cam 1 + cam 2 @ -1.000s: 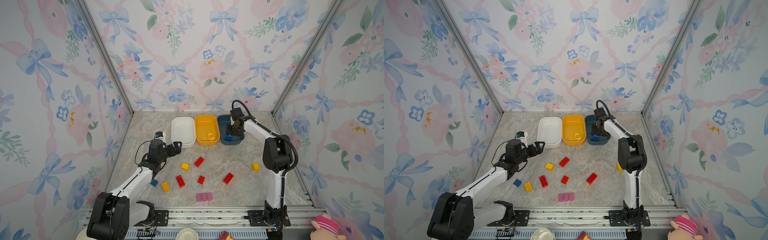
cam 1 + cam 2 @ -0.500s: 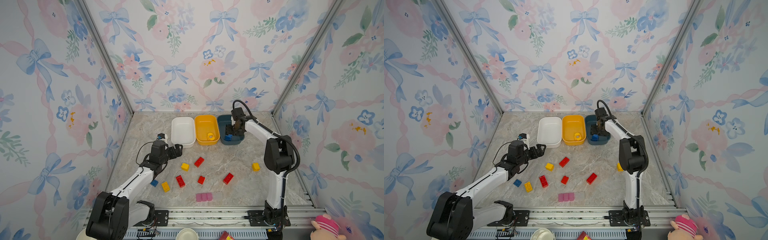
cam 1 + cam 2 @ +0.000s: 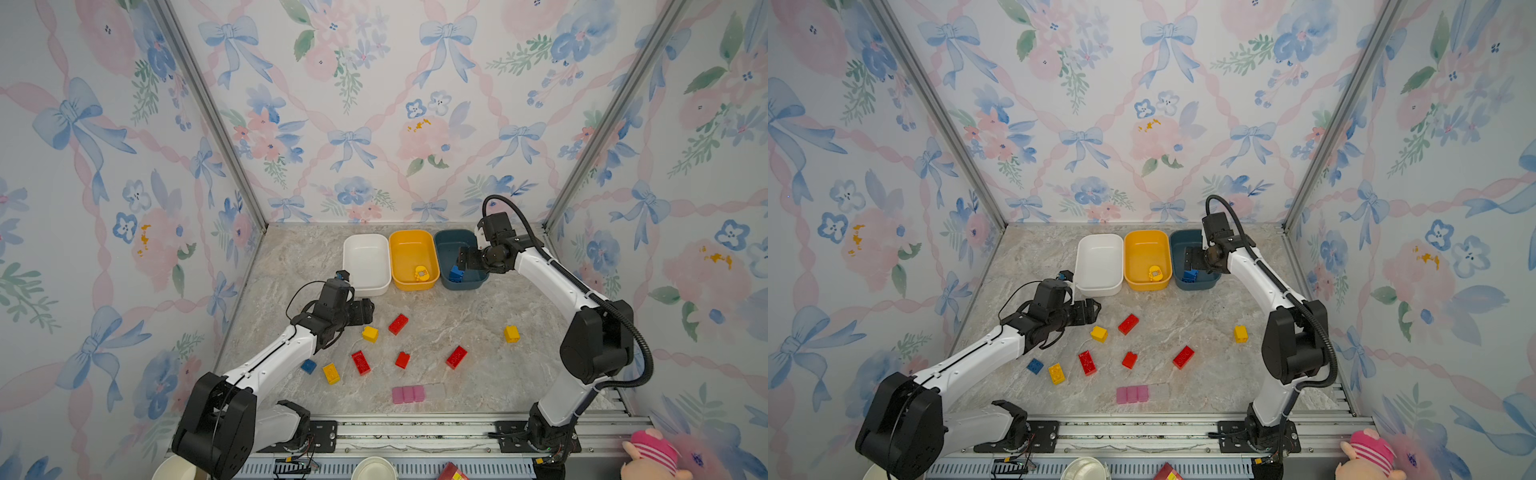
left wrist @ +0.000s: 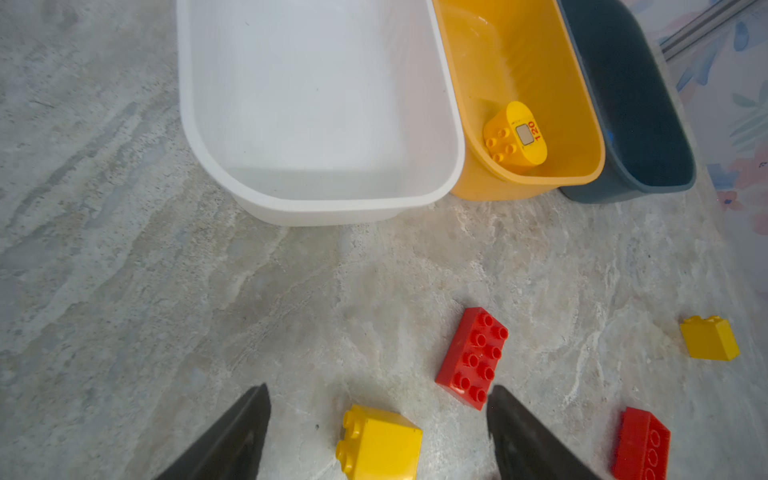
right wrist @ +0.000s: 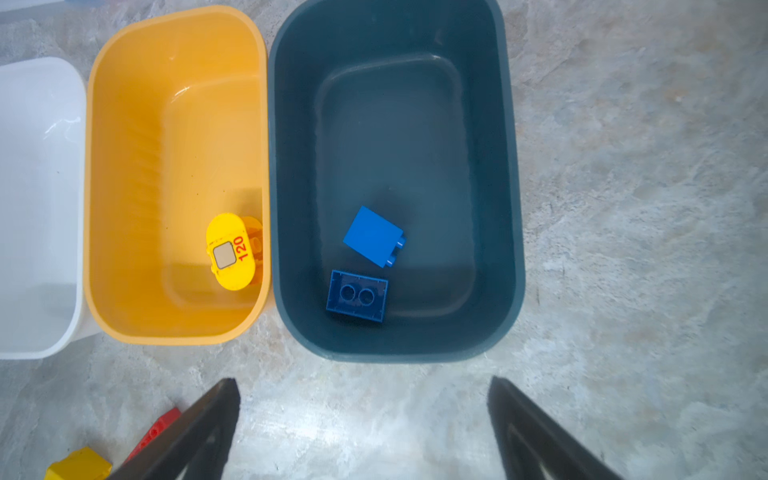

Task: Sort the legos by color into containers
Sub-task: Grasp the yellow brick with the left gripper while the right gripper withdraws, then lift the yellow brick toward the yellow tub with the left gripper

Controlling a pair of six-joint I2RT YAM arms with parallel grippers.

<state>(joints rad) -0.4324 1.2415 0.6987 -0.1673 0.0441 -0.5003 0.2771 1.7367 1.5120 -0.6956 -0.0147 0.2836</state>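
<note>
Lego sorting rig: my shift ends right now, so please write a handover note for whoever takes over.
Left gripper: open, empty, lined up on a yellow brick.
Right gripper: open, empty, at the near rim of the teal tub.
Done: two blue bricks in the teal tub; rounded yellow piece in the yellow tub. White tub holds nothing.
Left on the table: four red bricks, three yellow, one blue brick.
Pink strip: not part of the sort.
</note>
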